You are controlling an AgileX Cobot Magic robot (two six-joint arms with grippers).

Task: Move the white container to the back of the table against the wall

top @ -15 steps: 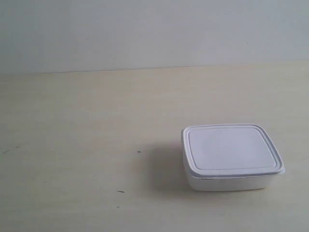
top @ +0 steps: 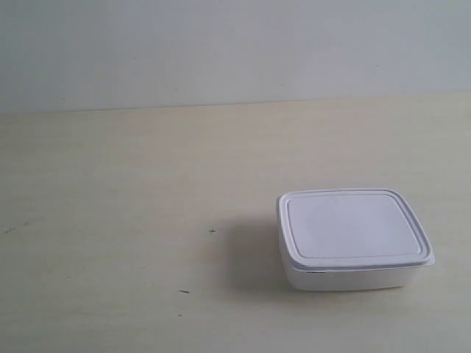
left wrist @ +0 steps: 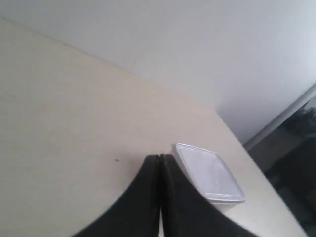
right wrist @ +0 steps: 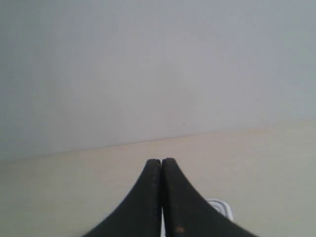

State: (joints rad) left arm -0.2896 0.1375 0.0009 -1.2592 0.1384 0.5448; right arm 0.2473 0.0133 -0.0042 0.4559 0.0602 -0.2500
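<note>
The white container (top: pixel 353 237) with its lid on rests on the table (top: pixel 132 191) toward the exterior view's right, well short of the wall (top: pixel 235 44). No arm appears in the exterior view. In the left wrist view my left gripper (left wrist: pixel 160 157) is shut with nothing in it, and the white container (left wrist: pixel 210 173) lies just beyond and to one side of its black fingers. My right gripper (right wrist: pixel 161 161) is also shut and empty; a corner of the white container (right wrist: pixel 219 206) peeks from behind its fingers, with the wall (right wrist: pixel 148 69) ahead.
A few tiny dark marks (top: pixel 213 232) dot the tabletop. In the left wrist view the table edge (left wrist: pixel 256 170) runs beside the container, with a dark area (left wrist: pixel 296 163) past it.
</note>
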